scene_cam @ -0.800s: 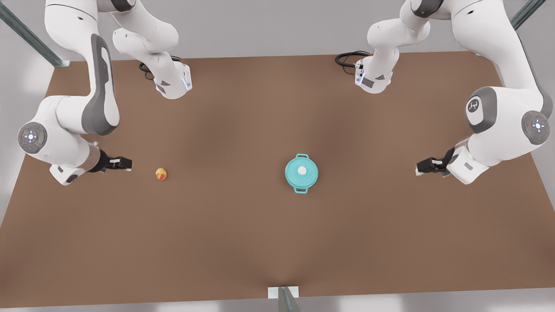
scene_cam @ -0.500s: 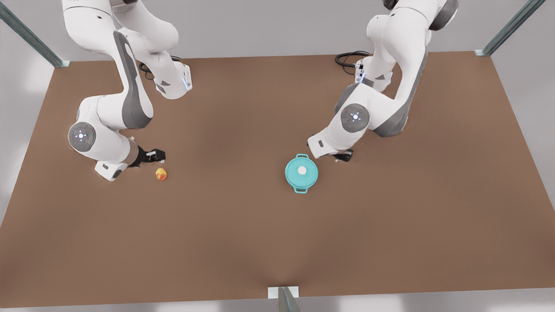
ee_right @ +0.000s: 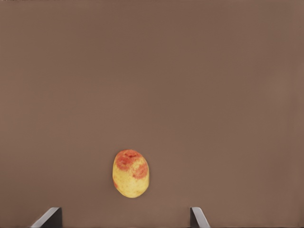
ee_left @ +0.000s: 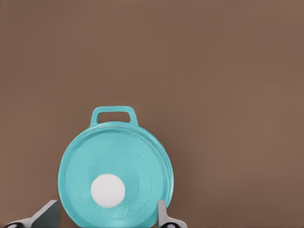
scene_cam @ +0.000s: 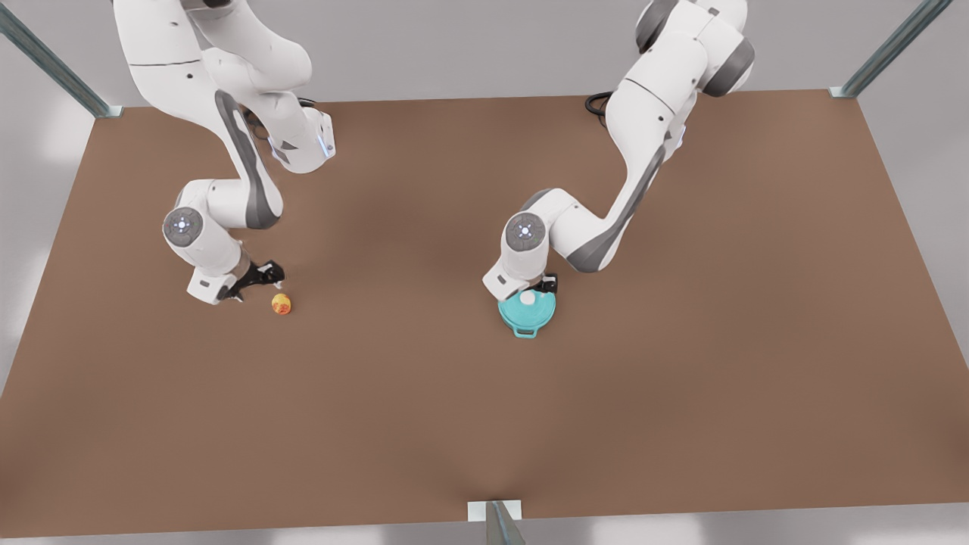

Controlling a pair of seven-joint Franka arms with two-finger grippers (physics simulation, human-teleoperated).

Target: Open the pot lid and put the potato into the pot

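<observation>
The teal pot lid (scene_cam: 532, 310) with its white knob (scene_cam: 528, 298) lies shut on the teal pot (scene_cam: 525, 331) right of the table's middle. My left gripper (scene_cam: 542, 287) hovers over the lid's far edge, open; in the left wrist view its fingertips (ee_left: 160, 211) stand either side of the lid (ee_left: 128, 156), and one loop handle of the pot (ee_left: 114, 114) shows beyond. The potato (scene_cam: 281, 303), yellow with orange-red patches, rests on the table at the front view's left. My right gripper (scene_cam: 267, 277) is open just beside the potato (ee_right: 130, 173), not touching it.
The brown table (scene_cam: 424, 424) spreads wide around both objects. The arm bases (scene_cam: 303, 144) stand at the far edge, with black cables (scene_cam: 606, 102) beside them. A metal post (scene_cam: 500, 522) sits at the near edge.
Both arms swung inward from the table's sides. The left gripper came over the pot lid; the right gripper closed in on the potato. Pot, lid and potato have not moved.
</observation>
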